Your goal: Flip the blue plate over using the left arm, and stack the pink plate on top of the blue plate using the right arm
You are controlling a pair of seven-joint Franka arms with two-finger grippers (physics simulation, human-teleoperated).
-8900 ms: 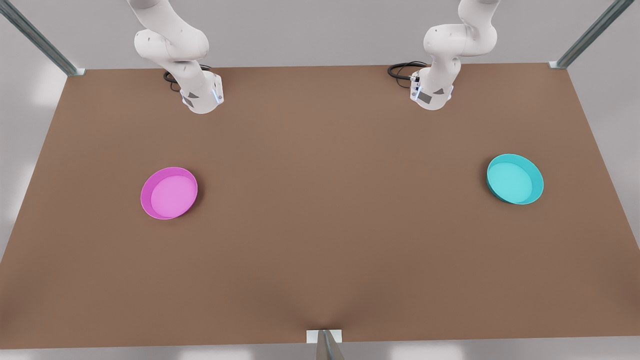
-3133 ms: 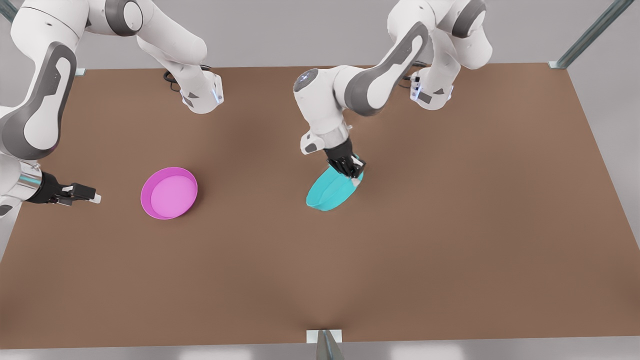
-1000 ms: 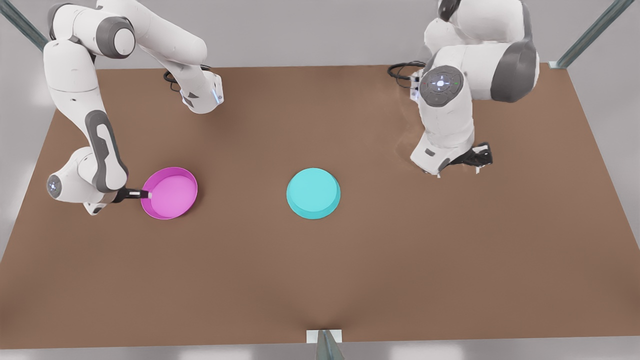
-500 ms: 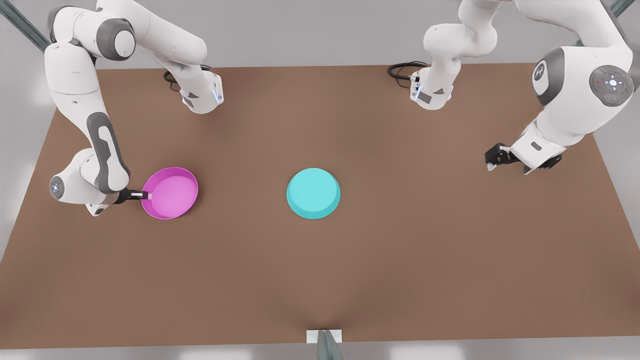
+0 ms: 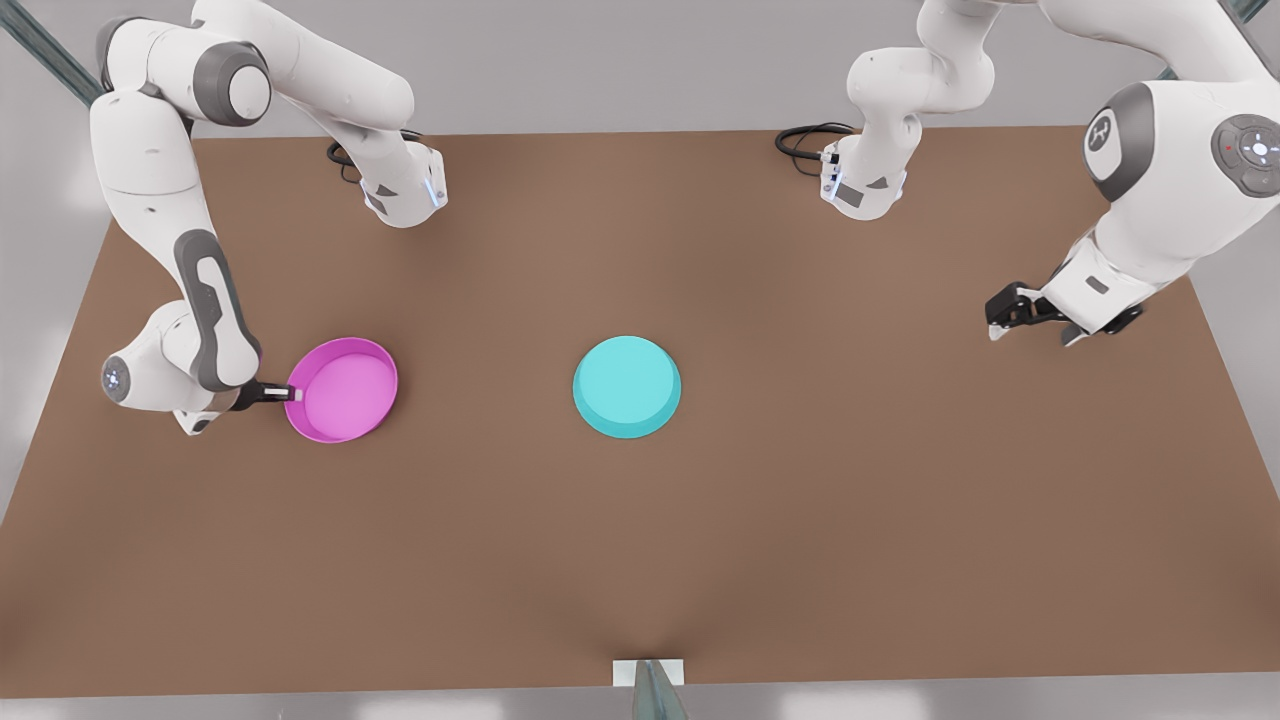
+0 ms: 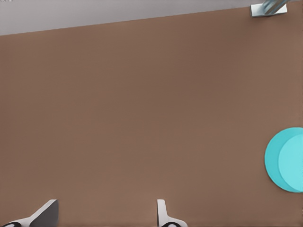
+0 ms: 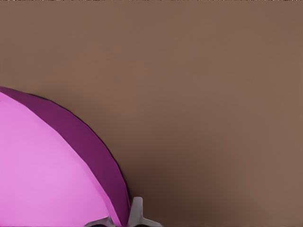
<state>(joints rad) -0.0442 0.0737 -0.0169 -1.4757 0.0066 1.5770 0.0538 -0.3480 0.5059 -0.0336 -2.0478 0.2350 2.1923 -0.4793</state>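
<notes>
right gripper [image 5: 293, 394] clamped on pink plate [image 5: 343, 389] rim, front view's left | blue plate [image 5: 627, 386] base-up mid desk [image 5: 700, 520] | left gripper [image 5: 997, 322] apart, waiting (front view's right) | risk: thin rim grip, plate could tilt or slip during carry

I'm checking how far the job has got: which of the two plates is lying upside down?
The blue plate at mid-table: its flat base faces up, rim down. The pink plate sits open side up, its rim gripped by the right gripper.
</notes>
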